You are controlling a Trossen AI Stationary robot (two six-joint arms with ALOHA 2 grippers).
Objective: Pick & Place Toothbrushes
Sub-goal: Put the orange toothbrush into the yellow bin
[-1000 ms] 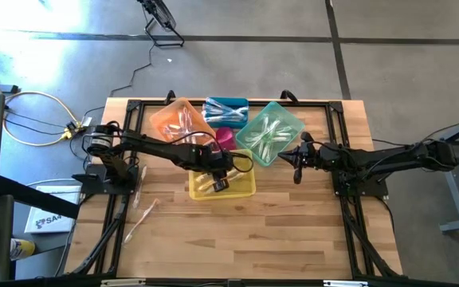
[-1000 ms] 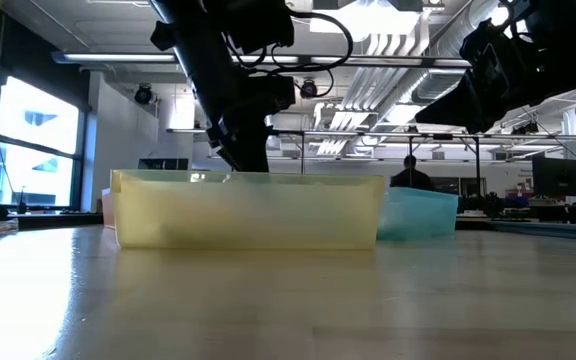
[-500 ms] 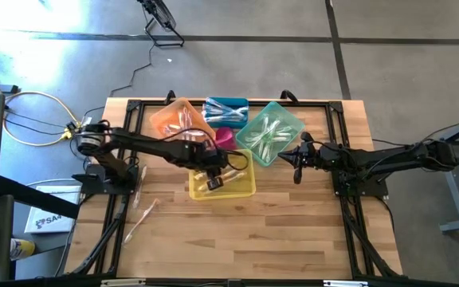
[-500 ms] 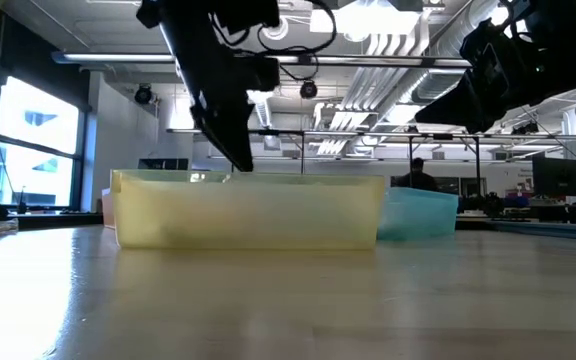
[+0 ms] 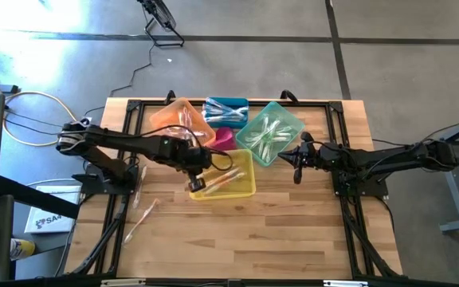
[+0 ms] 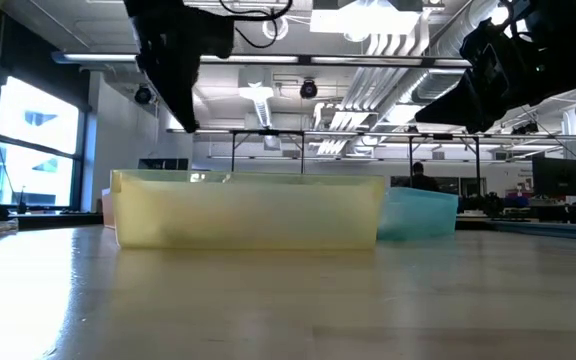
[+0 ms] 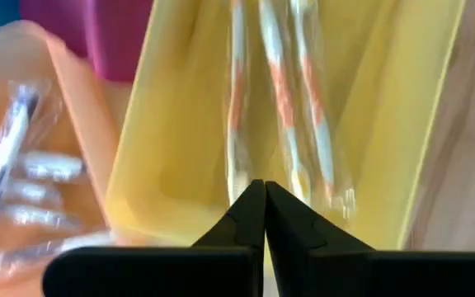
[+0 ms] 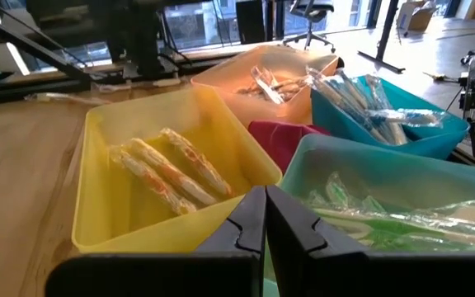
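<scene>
Three toothbrushes [image 7: 283, 107] with orange accents, in clear wrappers, lie flat on the floor of the yellow bin [image 5: 243, 190]; they also show in the right wrist view as toothbrushes [image 8: 167, 173]. My left gripper [image 7: 264, 188] hovers shut and empty above the bin's left end, seen from above as the left gripper [image 5: 200, 184]. My right gripper [image 5: 297, 159] waits shut beside the teal bin [image 5: 289, 119], which holds green toothbrushes [image 5: 265, 135]. More toothbrushes lie in the orange bin [image 5: 166, 119] and the blue bin [image 5: 225, 101].
A small magenta bin [image 5: 226, 137] sits between the four larger bins. Two loose wrapped toothbrushes [image 5: 140, 215] lie on the wood near the table's left edge, by the left arm's base. The near half of the table [image 5: 237, 239] is bare wood.
My left gripper has risen out of the yellow bin and drawn back toward the table's left edge. The orange toothbrushes that it covered now show lying in the bin.
</scene>
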